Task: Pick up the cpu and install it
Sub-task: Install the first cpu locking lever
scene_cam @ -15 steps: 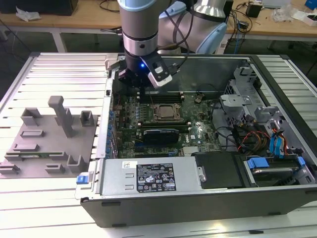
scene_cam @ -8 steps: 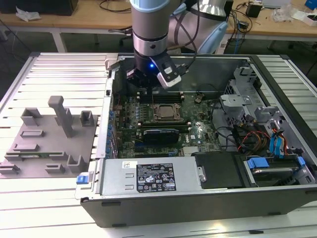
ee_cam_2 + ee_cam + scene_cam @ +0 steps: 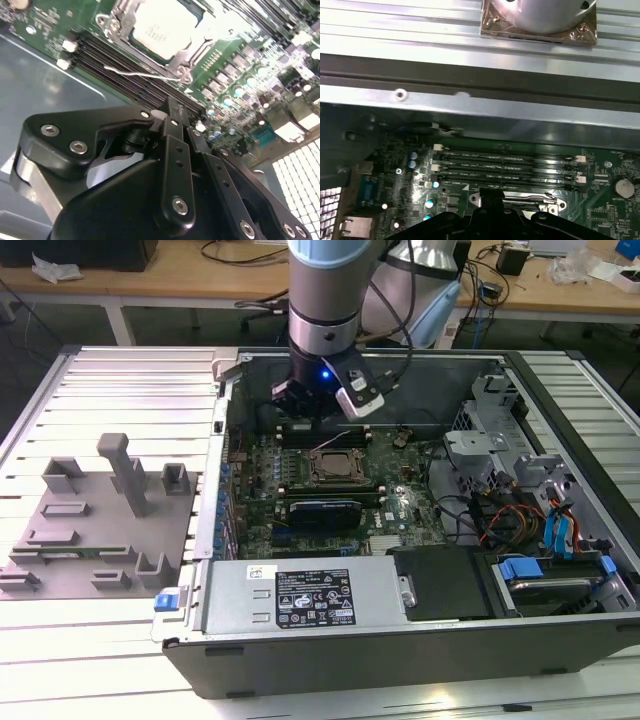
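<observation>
Item: gripper (image 3: 172,107). Black, two-fingered, mounted on the single arm. In the second wrist view the fingers (image 3: 176,150) are seen drawn together at the tips, and nothing is seen clamped between them. In the exterior view the gripper (image 3: 303,408) is positioned inside the open computer case (image 3: 400,665), above the far edge of the motherboard (image 3: 400,505), close to the socket (image 3: 177,64) but clear of it.

Item: cpu (image 3: 160,25). Small flat square with a silvery-white top. It is seated flat within the metal-framed socket on the motherboard; in the exterior view the cpu (image 3: 335,466) is found just in front of the gripper. No contact with the gripper is seen.

Item: wire lever (image 3: 145,75). Thin and pale, raised and slanting from the socket's corner out over the memory slots.

Item: memory slots (image 3: 510,167). Long dark rows, set between the socket and the case wall.

Item: grey fixture plate (image 3: 90,540). Placed outside the case, toward the exterior view's left, well apart from the cpu.

Item: power supply (image 3: 300,595). Silver box, fitted along the near side of the case.
</observation>
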`<state>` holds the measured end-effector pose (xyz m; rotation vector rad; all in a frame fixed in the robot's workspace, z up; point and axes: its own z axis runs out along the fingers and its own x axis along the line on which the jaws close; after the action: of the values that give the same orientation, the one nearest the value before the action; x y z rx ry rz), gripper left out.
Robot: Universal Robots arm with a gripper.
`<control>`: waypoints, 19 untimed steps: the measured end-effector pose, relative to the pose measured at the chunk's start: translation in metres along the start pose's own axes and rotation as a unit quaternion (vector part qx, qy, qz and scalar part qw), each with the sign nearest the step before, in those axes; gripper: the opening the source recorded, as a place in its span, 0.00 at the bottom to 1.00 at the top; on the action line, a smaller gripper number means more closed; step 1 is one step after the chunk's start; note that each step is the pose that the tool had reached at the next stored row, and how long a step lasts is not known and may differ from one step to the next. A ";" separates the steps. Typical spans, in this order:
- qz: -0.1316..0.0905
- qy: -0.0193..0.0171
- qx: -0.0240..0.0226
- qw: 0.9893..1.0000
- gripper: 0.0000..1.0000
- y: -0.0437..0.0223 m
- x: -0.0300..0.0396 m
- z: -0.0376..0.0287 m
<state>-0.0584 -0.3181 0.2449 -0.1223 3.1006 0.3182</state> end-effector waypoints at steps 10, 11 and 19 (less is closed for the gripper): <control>0.002 0.005 0.000 1.000 0.11 -0.0045 -0.0280 0.0020; 0.002 0.005 0.000 1.000 0.11 -0.0046 -0.0293 0.0021; 0.002 0.006 0.000 1.000 0.11 -0.0056 -0.0403 0.0029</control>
<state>-0.0178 -0.3200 0.2421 -0.1173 3.1137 0.3202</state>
